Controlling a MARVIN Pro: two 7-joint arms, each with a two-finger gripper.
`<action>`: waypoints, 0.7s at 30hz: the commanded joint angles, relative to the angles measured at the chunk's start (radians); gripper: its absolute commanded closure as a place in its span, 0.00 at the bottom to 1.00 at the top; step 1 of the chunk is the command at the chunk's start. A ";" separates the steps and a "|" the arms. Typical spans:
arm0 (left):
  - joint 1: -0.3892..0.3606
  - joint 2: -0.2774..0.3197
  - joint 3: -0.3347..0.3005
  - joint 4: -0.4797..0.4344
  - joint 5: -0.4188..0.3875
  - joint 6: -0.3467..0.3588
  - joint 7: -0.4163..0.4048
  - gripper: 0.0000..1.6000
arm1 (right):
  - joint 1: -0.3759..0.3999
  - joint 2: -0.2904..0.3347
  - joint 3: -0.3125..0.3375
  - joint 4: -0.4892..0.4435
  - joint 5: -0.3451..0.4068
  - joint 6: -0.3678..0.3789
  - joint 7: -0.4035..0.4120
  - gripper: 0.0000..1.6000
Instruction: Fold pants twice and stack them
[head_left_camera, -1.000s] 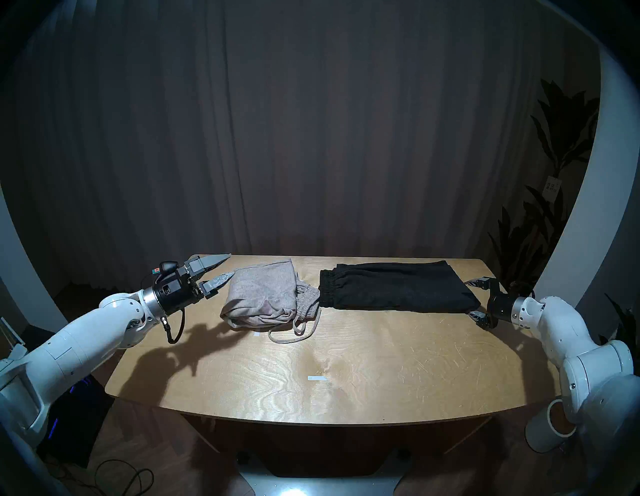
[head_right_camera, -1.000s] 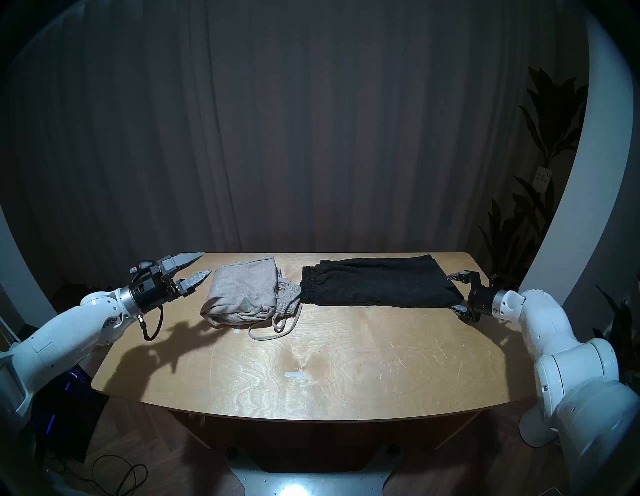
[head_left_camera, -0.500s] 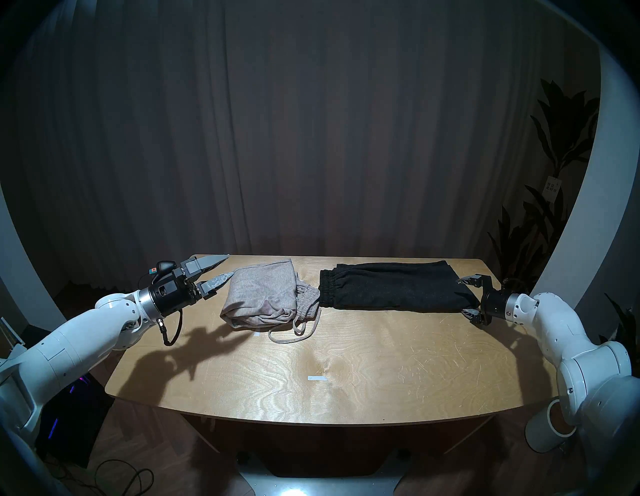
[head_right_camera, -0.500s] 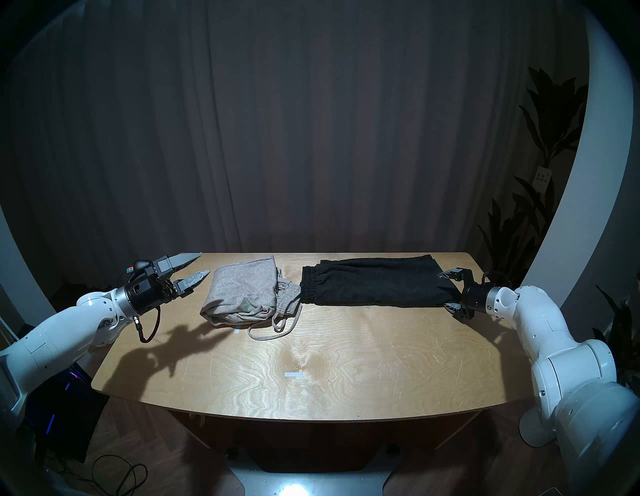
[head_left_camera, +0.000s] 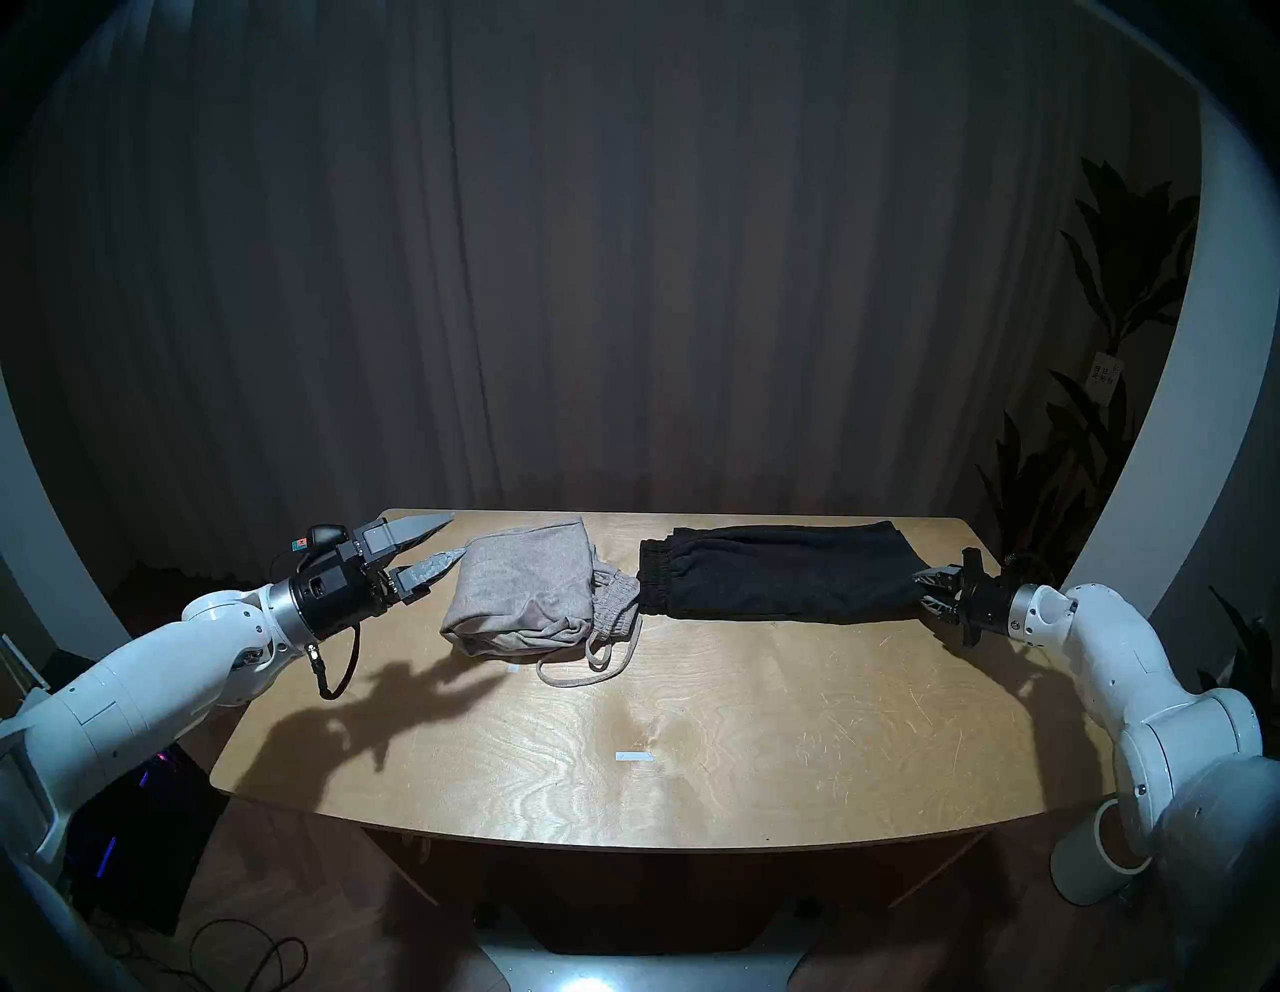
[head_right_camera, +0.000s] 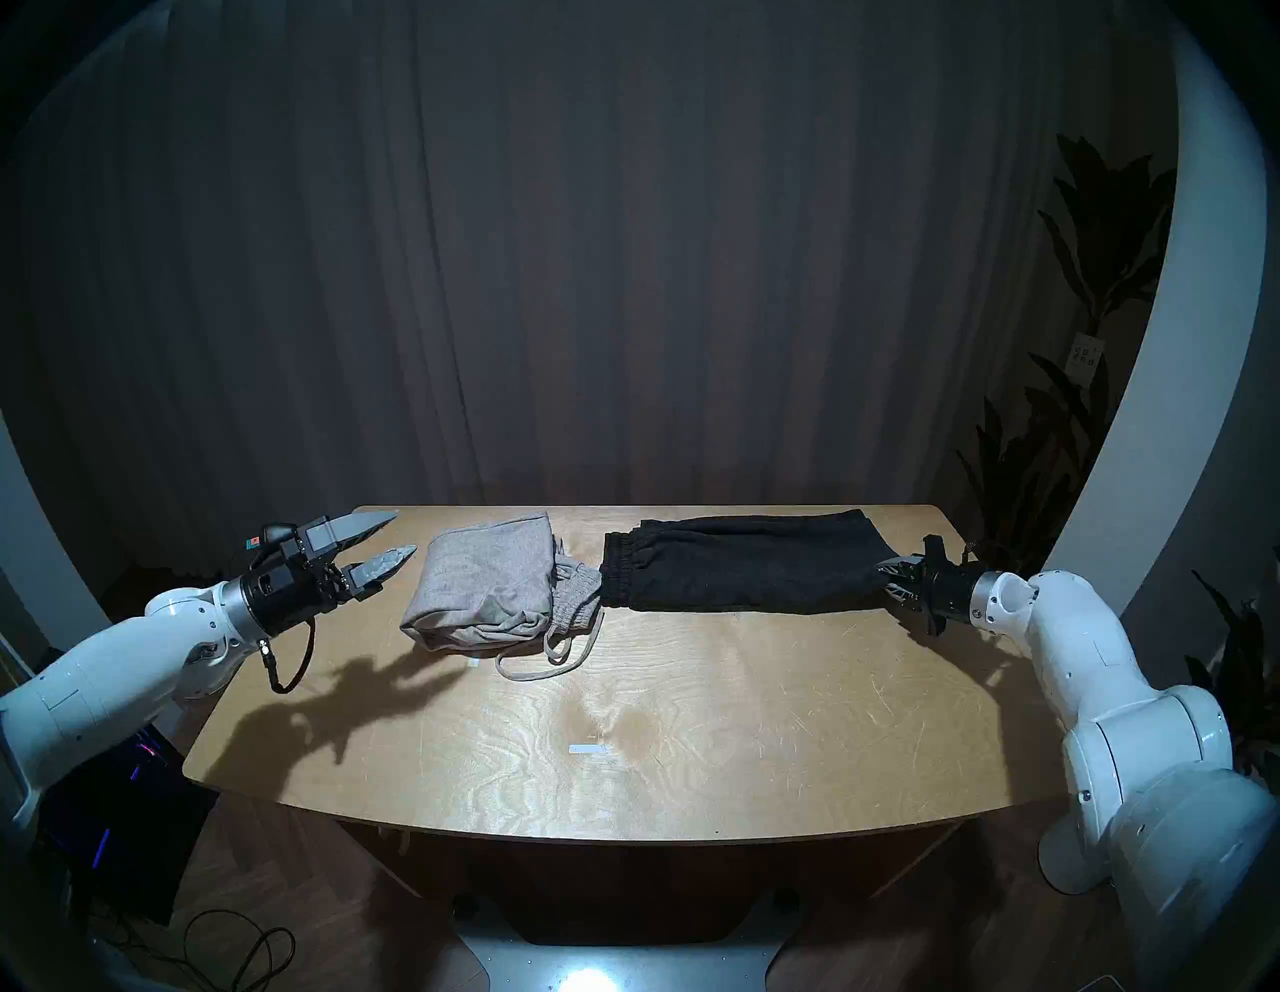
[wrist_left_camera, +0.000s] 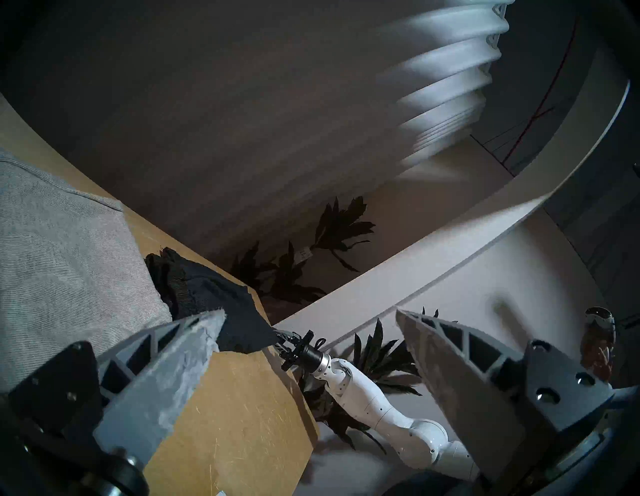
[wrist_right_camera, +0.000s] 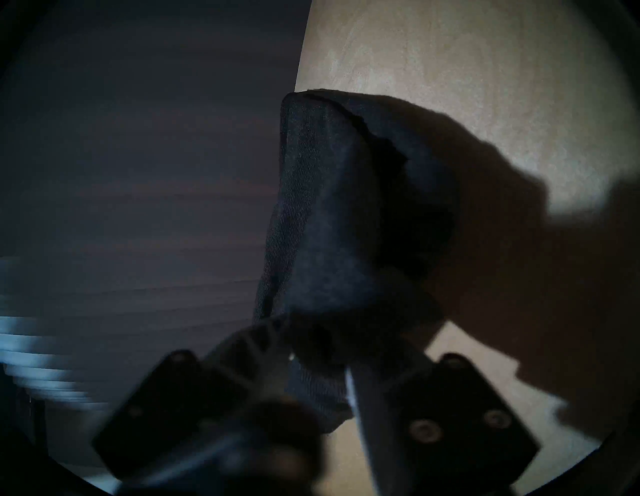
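The light grey pants (head_left_camera: 526, 582) lie bunched in a folded bundle at the table's far left, waistband toward the black pants and pale cord (head_left_camera: 582, 673) trailing toward me. The black pants (head_left_camera: 776, 571) lie folded lengthwise across the far right, waistband toward the middle. My left gripper (head_left_camera: 457, 533) hovers open just left of the grey bundle, touching nothing; its wrist view shows wide-spread fingers (wrist_left_camera: 194, 346) beside the grey pants (wrist_left_camera: 62, 263). My right gripper (head_left_camera: 921, 590) is closing on the right end of the black pants, and its wrist view shows black cloth (wrist_right_camera: 329, 207) between the fingers.
The wooden table (head_left_camera: 692, 727) carries a small white tape mark (head_left_camera: 635, 756) near its front middle. Dark curtains hang behind. Potted plants (head_left_camera: 1108, 312) stand at the right, a white cylinder (head_left_camera: 1101, 859) stands on the floor at the front right, and cables lie on the floor at the left.
My right gripper drew its fingers together and pushed left onto the end of the black pants. The left arm drifted slightly left and toward me. Both pants lie as before.
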 joint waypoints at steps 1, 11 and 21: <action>0.014 0.036 -0.009 -0.034 -0.011 -0.009 -0.016 0.00 | -0.010 0.003 0.017 -0.030 0.021 -0.001 0.017 0.66; 0.052 0.067 -0.005 -0.065 -0.023 -0.022 -0.019 0.00 | -0.024 0.012 0.044 -0.052 0.043 -0.001 0.030 1.00; 0.090 0.096 0.000 -0.094 -0.037 -0.037 -0.021 0.00 | -0.032 0.011 0.068 -0.087 0.064 -0.001 0.044 1.00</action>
